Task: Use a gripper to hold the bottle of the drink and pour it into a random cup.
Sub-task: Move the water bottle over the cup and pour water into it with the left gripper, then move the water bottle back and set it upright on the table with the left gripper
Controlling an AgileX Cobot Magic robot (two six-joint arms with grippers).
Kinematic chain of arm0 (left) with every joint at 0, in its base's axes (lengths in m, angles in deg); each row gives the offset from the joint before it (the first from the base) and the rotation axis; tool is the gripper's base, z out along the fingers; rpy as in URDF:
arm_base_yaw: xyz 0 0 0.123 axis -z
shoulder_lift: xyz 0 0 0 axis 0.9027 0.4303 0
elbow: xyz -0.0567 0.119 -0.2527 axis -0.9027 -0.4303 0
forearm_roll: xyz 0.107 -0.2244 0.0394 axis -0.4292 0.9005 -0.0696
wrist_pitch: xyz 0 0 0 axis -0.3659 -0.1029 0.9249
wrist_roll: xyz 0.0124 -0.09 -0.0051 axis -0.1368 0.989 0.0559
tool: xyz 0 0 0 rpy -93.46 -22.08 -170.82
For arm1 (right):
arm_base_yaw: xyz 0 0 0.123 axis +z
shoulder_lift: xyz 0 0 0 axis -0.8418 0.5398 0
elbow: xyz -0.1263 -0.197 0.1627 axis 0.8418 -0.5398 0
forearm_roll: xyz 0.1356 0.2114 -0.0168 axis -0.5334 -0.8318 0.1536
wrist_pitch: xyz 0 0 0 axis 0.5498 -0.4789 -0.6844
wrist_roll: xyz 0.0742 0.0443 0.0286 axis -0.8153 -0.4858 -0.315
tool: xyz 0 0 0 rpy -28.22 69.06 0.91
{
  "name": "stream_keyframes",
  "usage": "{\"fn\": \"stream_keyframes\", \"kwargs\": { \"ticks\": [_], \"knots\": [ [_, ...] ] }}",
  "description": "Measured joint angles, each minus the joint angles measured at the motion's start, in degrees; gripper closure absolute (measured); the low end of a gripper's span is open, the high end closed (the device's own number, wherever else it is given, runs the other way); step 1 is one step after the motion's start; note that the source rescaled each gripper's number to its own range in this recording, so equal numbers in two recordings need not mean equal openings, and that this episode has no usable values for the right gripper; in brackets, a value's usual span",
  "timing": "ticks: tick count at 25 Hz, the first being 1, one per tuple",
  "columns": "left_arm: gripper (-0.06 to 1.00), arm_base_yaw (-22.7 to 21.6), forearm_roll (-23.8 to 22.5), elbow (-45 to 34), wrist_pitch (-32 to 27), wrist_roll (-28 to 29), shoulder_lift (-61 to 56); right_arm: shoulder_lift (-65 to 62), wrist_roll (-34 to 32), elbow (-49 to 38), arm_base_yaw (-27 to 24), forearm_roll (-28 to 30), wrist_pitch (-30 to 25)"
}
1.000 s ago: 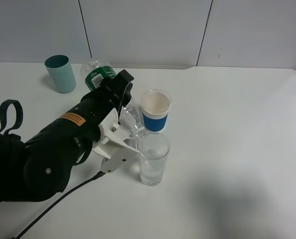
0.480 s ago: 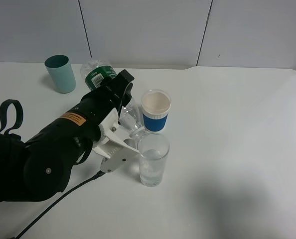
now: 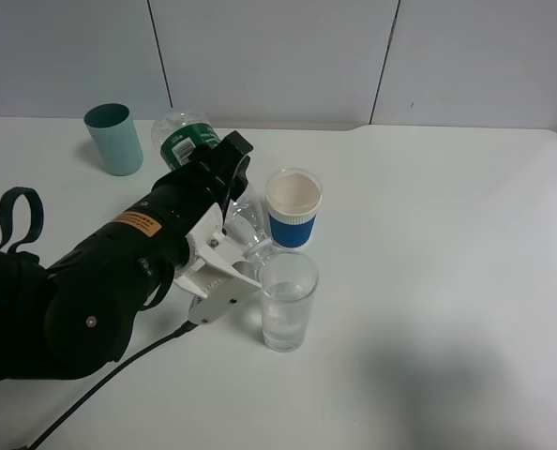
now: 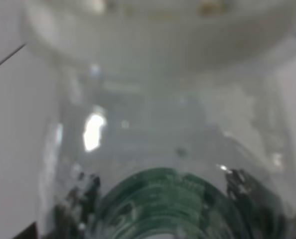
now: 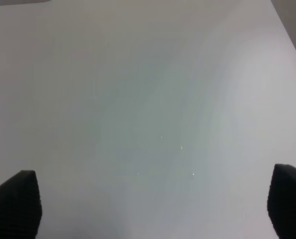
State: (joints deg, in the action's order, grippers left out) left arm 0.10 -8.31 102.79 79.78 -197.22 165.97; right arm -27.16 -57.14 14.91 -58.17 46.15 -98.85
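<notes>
The left gripper [image 3: 224, 220], a bulky black unit with a white jaw piece coming in from the lower left of the high view, is clenched on the bottle [image 3: 187, 141]. The jaws clamp it across the clear body below the green label. The bottle is tipped well over, its base raised toward the upper left and its open neck pointing down and right. In the left wrist view the bottle [image 4: 158, 149] fills the frame, blurred, with the green label the only part that reads plainly. The neck ends at the far-left rim of the glass [image 3: 288, 300], which stands upright on the desk [image 3: 447, 234] just below the centre of the frame. The glass seems to have some water in its lower part, but I cannot make out a stream. A paper cup [image 3: 293, 208] with a blue sleeve stands just behind the glass, and a teal tumbler [image 3: 115, 139] is well apart at the upper left. The right gripper [image 5: 150, 204] hangs released over bare desk, holding nothing. I judge the pour itself to be the step in hand. The next move calls for holding the mouth over the glass, not the paper cup, then tipping the bottle back upright without knocking the rim.
</notes>
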Motion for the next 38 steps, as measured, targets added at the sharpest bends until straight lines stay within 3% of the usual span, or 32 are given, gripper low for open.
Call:
{"fn": "stream_keyframes", "kwargs": {
  "ticks": [11,16,32,38],
  "knots": [
    [0.92,0.00,0.00,0.00,0.00,0.52,0.00,0.00,0.00,0.00,0.00,0.00,0.00],
    [0.92,0.00,0.05,0.00,-0.94,5.40,-0.21,0.00,0.00,0.00,0.00,0.00,0.00],
    [0.92,0.00,-0.01,-0.05,-4.64,58.24,-6.02,0.00,0.00,0.00,0.00,0.00,0.00],
    [0.92,-1.38,-6.06,-0.05,-4.82,82.22,-7.63,0.00,0.00,0.00,0.00,0.00,0.00]
  ]
}}
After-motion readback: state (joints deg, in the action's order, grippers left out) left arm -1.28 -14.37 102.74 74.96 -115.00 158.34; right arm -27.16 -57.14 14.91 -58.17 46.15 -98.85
